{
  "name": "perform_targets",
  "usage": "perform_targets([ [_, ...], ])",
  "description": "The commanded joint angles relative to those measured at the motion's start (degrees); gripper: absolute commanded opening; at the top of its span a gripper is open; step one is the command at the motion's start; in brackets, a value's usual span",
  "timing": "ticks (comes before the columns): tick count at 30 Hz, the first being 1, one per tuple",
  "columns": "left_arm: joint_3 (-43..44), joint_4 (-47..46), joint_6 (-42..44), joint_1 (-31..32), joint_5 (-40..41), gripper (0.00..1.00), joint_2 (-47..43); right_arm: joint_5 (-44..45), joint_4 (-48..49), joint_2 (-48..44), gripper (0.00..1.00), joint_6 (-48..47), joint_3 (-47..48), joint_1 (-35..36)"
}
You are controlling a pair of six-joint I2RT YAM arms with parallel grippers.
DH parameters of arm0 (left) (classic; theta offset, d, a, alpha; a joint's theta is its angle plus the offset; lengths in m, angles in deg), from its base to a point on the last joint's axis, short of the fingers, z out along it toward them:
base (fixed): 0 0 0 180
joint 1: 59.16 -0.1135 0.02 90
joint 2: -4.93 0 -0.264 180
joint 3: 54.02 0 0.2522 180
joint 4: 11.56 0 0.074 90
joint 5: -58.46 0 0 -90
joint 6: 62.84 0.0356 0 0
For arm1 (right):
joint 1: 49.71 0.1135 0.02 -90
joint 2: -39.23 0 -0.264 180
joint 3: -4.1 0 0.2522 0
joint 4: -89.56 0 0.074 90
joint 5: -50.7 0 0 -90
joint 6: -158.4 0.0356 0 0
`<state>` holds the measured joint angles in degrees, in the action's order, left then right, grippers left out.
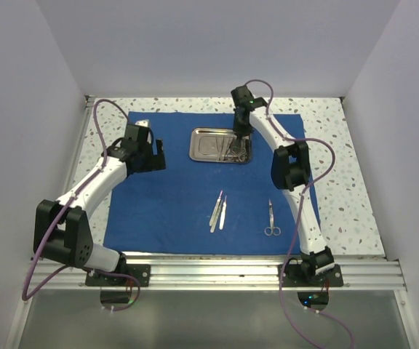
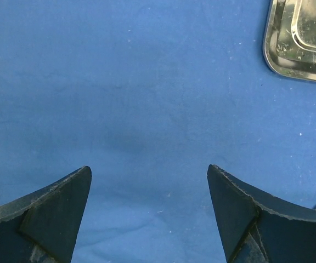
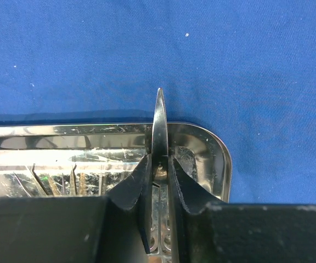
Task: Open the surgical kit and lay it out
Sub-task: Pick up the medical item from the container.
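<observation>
Blue cloth (image 1: pixel 173 196) spread flat over most of the speckled table (image 1: pixel 340 145). Bare table shows as strips along the left, right and far edges, widest at right. Cloth's near edge runs beside the metal rail (image 1: pixel 217 265).

Tray (image 1: pixel 211 142) sits on the far half of the cloth, long axis left-right, open cloth on every side of it. Slim tools, three side by side near cloth centre, long axis near-far, slightly tilted. Scissors (image 1: pixel 270 218) well apart to their right, rings toward the near edge, tips pointing far.

Right gripper (image 3: pixel 159 161) over the tray's right end, fingers pressed together on a thin steel tool (image 3: pixel 159 118) seen edge-on, tip past the tray rim in the wrist view. Which tool, cannot tell.

Left gripper (image 2: pixel 148 169) spread wide, holding nothing, above bare cloth left of the tray.
</observation>
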<state>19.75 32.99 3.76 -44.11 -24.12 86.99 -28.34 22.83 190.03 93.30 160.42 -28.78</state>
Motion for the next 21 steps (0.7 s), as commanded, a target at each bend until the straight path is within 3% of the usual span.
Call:
perform_targets([
  [1, 2.31, -1.43, 0.20, -0.46, 0.05, 0.90, 0.29, 0.90, -1.43, 1.69, 0.04, -0.47, 0.87, -0.10],
  [4, 2.22, -1.34, 0.02, -0.46, 0.14, 0.89, 0.38, 0.64, -1.26, -0.06, 0.00, -0.12, 1.93, -0.71],
  [14, 3.10, -0.90, 0.02, -0.46, -0.56, 0.89, -0.32, -4.71, 1.38, -9.38, 0.00, 2.34, 4.92, -2.82],
  [21, 4.23, -0.55, 0.37, -0.46, -1.18, 0.88, -1.03, -6.04, 1.29, -17.54, 0.00, 2.08, -1.13, -3.17],
])
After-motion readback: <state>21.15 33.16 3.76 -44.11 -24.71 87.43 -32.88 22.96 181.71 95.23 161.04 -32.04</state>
